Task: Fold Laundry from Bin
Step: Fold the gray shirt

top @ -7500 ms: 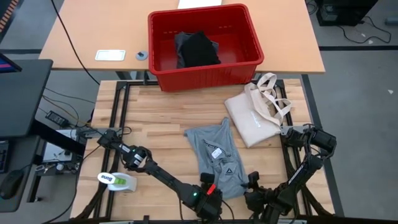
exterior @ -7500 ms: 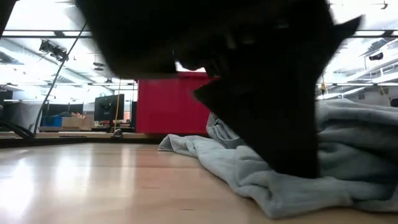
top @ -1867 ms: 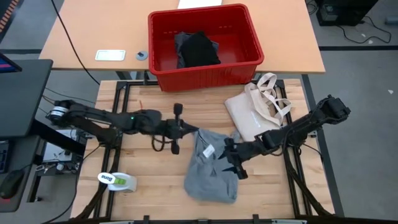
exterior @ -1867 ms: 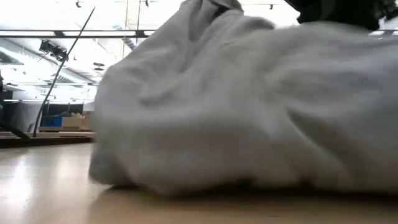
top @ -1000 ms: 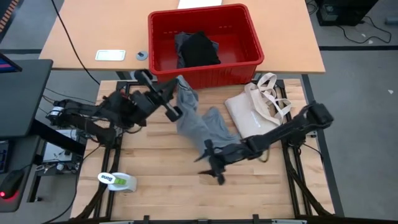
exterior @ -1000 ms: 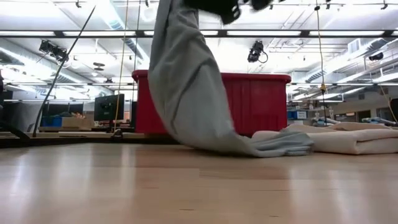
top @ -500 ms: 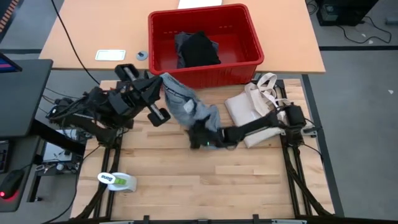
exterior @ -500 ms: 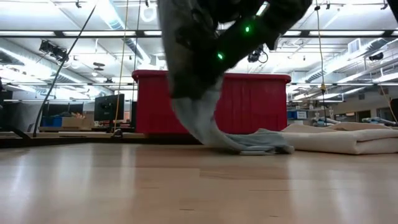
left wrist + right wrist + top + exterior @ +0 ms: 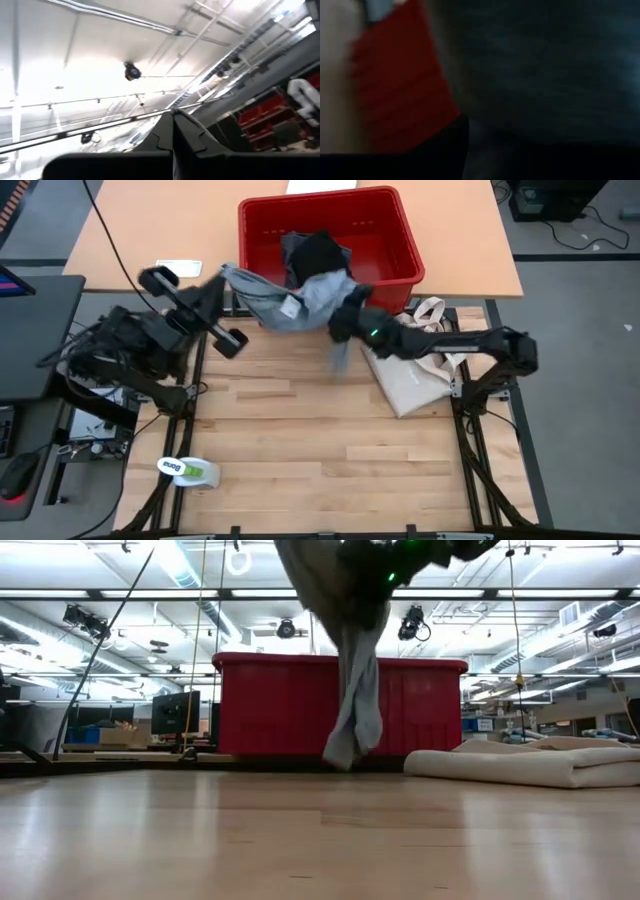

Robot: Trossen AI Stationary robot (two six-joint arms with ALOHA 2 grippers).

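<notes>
Both arms raised, T-shirt (image 9: 290,298) seemingly between

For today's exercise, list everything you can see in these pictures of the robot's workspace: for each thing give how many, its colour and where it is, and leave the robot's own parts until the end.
Bin: one, red, on the far tan table.
Black garment: one, inside the bin.
Grey T-shirt: one, light grey, held up off the table between the two arms at the bin's near rim, one end hanging down.
Tote bag: one, cream, on the right of the wooden table.
White card: one, on the tan table left of the bin.
Green-and-white object: one, near left corner of the wooden table.
Left gripper: dark, shut on the T-shirt's left end.
Right gripper: dark, at the T-shirt's right end; its grip is hidden by cloth.
</notes>
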